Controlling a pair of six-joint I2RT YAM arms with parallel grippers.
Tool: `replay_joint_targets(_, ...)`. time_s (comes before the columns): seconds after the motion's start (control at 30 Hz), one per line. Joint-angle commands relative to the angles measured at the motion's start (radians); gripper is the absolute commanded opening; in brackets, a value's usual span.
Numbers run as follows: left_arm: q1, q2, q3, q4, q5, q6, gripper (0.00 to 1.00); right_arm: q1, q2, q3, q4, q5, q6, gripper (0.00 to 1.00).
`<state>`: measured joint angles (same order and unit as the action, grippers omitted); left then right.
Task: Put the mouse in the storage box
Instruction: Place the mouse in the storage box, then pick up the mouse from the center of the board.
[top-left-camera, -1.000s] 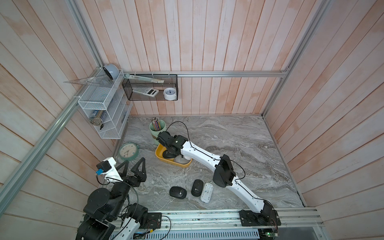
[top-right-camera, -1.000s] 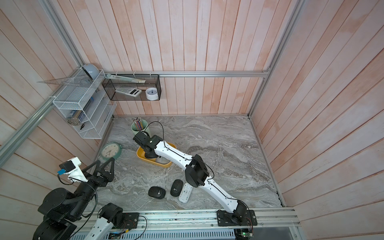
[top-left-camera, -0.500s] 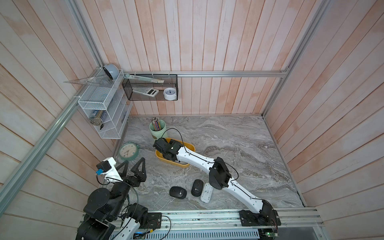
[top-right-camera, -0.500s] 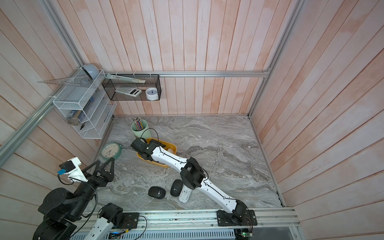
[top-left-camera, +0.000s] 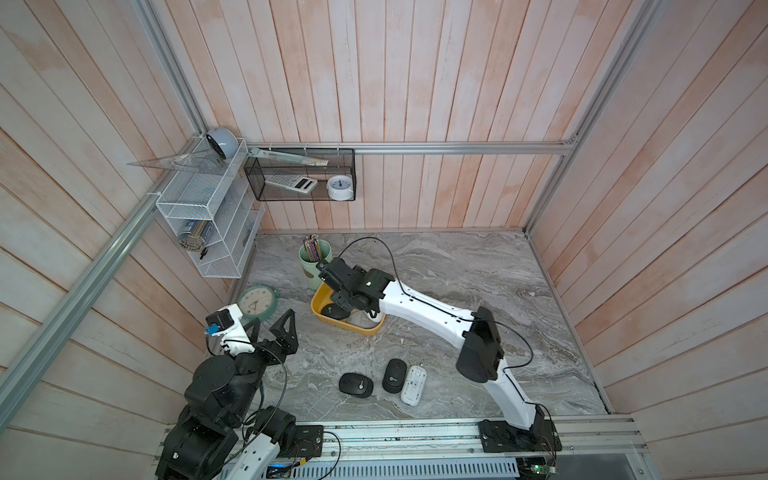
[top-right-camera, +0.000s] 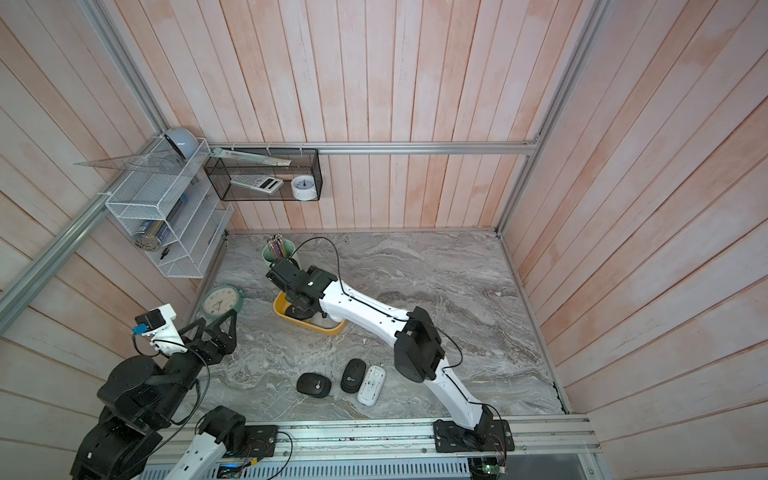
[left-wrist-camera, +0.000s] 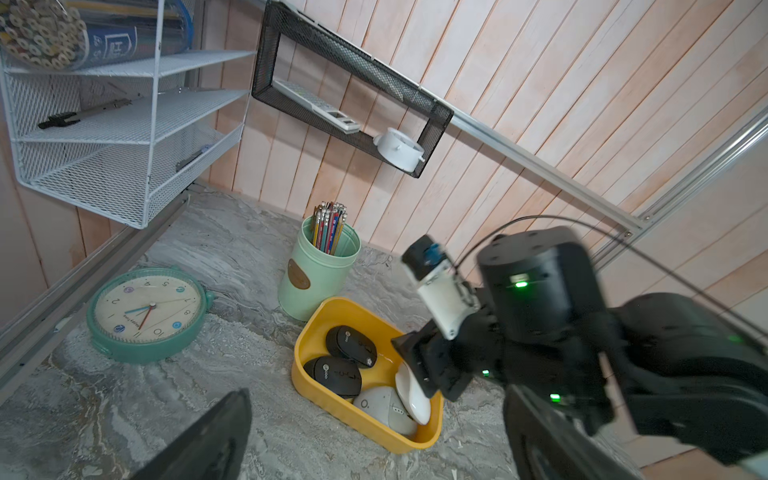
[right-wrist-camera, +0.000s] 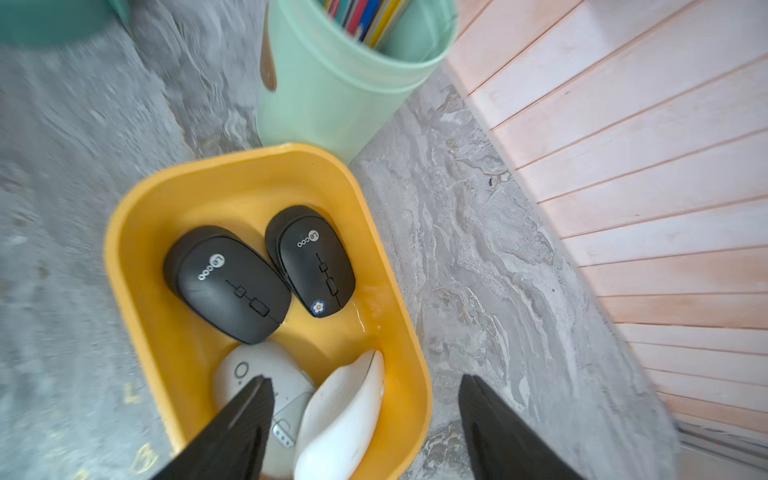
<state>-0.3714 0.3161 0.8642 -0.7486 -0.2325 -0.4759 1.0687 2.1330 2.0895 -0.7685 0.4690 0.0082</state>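
- Right wrist view: the white mouse (right-wrist-camera: 345, 415) is inside the storage box (right-wrist-camera: 133, 257). It is tipped up on its edge and leans beside a second pale mouse (right-wrist-camera: 249, 374). Two black mice (right-wrist-camera: 226, 284) lie flat at the end next to the pencil cup (right-wrist-camera: 332, 83).
- Your right jaws are spread wide and grasp nothing. One finger stands well apart from the white mouse and the other is also well clear, up above it.
- In a top view your left jaws are fully spread and empty. They hover over the tabletop (top-left-camera: 457, 266) near the clock (top-left-camera: 257, 302), well apart from the box.
- Step in hand, as it looks: the drop-off of this mouse is finished.
- The next move calls for lifting the right arm (top-left-camera: 415, 301) straight up and out. Keep both fingers off the tilted mouse, which looks ready to topple.
- Three more mice (top-left-camera: 395, 375) lie together on the tabletop near the front rail. If they count, your next pick is there.
- Hard to make out:
  - In both top views the right wrist covers most of the box, so only slivers of its contents show.
  - In the right wrist view the white mouse's lower end is cut off by the frame edge, and the picture's margins are blurred.
  - In the left wrist view the right arm hides where that mouse meets the box wall.
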Motion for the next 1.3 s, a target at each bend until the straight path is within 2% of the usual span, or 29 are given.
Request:
replay_joint_targets(0.0, 0.005, 0.065, 0.022, -0.015, 0.043, -0.007, 1.0, -0.056, -0.165, -0.213, 0.123, -0.122, 0.211, 0.78)
replay_joint_targets(0.23, 0.005, 0.314, -0.008, -0.008, 0.19, -0.072, 1.0, -0.226, -0.526, -0.673, 0.228, -0.357, 0.553, 0.79)
replay_joint_targets(0.4, 0.003, 0.558, -0.016, -0.028, 0.336, -0.132, 1.0, -0.324, -0.733, -0.933, 0.27, -0.466, 0.709, 0.8)
replay_joint_targets(0.5, -0.01, 0.662, -0.027, -0.037, 0.385, -0.147, 1.0, -0.355, -0.832, -1.051, 0.303, -0.509, 0.74, 0.81)
replay_joint_targets(0.57, -0.047, 0.699, -0.039, -0.032, 0.368, -0.153, 1.0, -0.362, -0.881, -1.105, 0.313, -0.513, 0.755, 0.81)
replay_joint_targets(0.7, -0.175, 0.747, -0.054, -0.011, 0.29, -0.198, 1.0, -0.366, -0.935, -1.158, 0.284, -0.506, 0.753, 0.82)
replay_joint_targets(0.9, -0.351, 0.816, -0.064, 0.067, 0.244, -0.282, 1.0, -0.37, -1.026, -1.243, 0.256, -0.464, 0.755, 0.82)
replay_joint_targets(1.1, -0.47, 0.938, -0.003, 0.093, 0.233, -0.288, 0.96, -0.371, -1.149, -1.329, 0.204, -0.35, 0.739, 0.81)
replay_joint_targets(1.27, -0.532, 1.05, 0.082, 0.047, 0.222, -0.261, 0.93, -0.372, -1.222, -1.38, 0.182, -0.314, 0.728, 0.82)
